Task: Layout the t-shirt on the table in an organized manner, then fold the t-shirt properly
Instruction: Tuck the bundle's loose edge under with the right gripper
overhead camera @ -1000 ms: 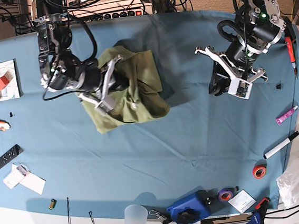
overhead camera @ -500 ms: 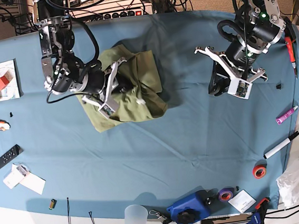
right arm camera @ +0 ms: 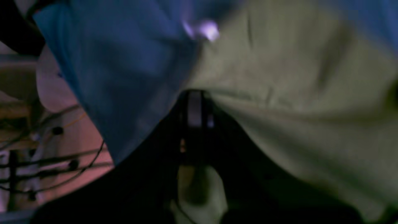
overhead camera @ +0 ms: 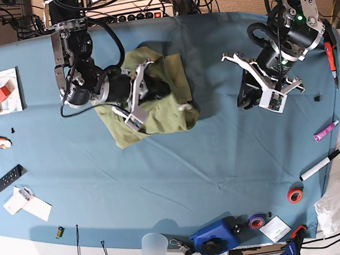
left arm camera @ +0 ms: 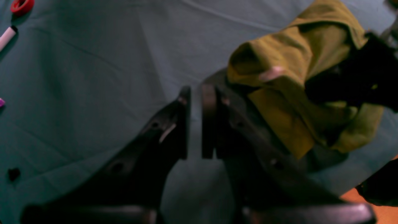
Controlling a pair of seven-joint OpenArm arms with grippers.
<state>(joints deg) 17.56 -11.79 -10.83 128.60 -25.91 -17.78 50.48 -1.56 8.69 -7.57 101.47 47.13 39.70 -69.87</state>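
The olive-green t-shirt (overhead camera: 168,106) lies bunched at the back left of the blue-draped table (overhead camera: 162,176). My right gripper (overhead camera: 158,90) is in the middle of the bunch and is shut on a fold of it. In the right wrist view the fingers (right arm camera: 194,107) pinch the shirt (right arm camera: 295,109) above the blue cloth (right arm camera: 124,77). My left gripper (overhead camera: 247,99) hovers to the right of the shirt, apart from it. In the left wrist view its jaws (left arm camera: 196,121) stand almost together with nothing between them. The shirt (left arm camera: 295,77) and its white tag (left arm camera: 271,73) lie beyond.
A red tape roll (overhead camera: 294,195), a marker (overhead camera: 319,165) and a pink tube (overhead camera: 326,130) lie at the right edge. A blue tool (overhead camera: 214,238), purple tape (overhead camera: 256,220) and a clear cup (overhead camera: 154,252) sit at the front edge. A remote (overhead camera: 8,178) and a box (overhead camera: 5,91) are at the left.
My right gripper has moved right and toward the back with the shirt in it, pulling the bunch that way. The left arm has not moved.
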